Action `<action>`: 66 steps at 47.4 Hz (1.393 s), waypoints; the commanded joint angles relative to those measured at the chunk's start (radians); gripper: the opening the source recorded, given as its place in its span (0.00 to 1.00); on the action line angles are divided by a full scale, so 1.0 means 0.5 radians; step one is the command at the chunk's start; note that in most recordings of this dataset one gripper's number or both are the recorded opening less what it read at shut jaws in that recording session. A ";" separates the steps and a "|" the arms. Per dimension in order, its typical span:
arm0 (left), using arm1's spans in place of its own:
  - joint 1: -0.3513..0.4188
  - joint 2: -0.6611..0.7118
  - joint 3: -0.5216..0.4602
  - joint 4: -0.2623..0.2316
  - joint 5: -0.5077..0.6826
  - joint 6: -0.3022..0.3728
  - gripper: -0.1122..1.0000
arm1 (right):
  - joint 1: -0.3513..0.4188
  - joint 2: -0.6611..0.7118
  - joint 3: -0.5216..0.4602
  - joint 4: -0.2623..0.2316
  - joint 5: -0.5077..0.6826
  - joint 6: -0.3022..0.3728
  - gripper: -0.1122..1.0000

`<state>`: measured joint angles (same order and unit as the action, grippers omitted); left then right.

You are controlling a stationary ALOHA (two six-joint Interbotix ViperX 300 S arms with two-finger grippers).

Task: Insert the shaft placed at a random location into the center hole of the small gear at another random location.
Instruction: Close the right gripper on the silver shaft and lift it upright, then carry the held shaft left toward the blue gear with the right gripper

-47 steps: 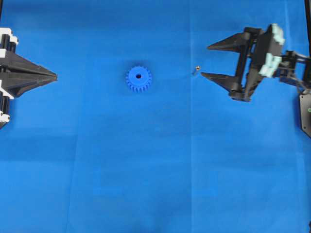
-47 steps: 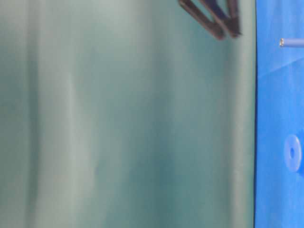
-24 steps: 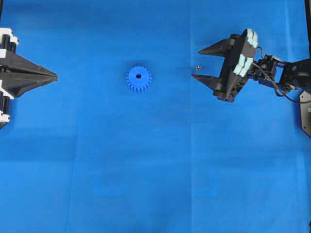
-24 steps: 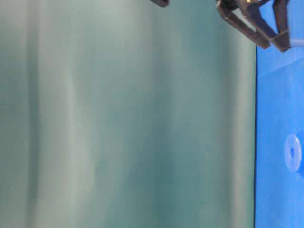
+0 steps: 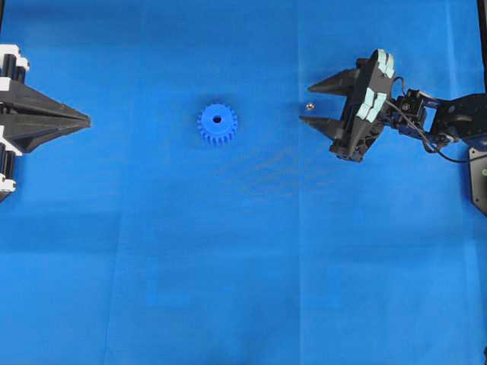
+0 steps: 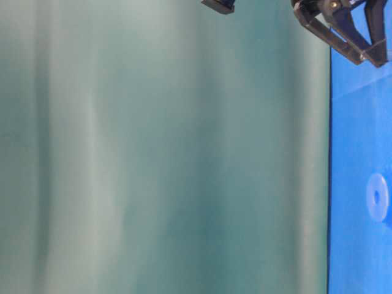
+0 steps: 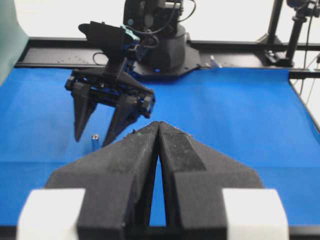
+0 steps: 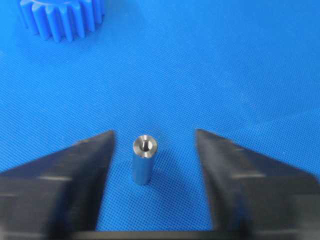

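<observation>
since a second ago the right gripper [image 5: 307, 105] has come down and in toward the pin, and its jaws have narrowed a fair bit. they now sit either side of the shaft [image 8: 144, 160], gaps on both sides, not touching it. blue cloth [image 5: 243, 266] covers the table. left gripper [image 5: 85, 120] is parked at the left edge, jaws pressed together, holding nothing. small gear [image 5: 217, 124] lies flat mid-table, center hole [image 5: 217, 119] facing up, well apart from the shaft standing upright.

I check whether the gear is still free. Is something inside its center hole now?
Nothing shows inside. The center hole of the small gear looks dark and open from overhead. The shaft stands upright on the cloth, apart from the gear, between the right gripper fingers. The hole's bottom cannot be seen.
</observation>
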<state>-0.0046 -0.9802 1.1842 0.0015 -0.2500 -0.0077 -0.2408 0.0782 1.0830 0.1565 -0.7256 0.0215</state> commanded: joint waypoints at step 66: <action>0.015 0.025 -0.015 0.003 0.040 -0.058 0.10 | 0.015 -0.706 -0.110 -0.003 0.614 -0.052 0.13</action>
<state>0.0015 -0.9756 1.1858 0.0015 -0.2255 -0.0353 -0.2347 -0.2638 1.0538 0.1549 -0.4126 -0.0031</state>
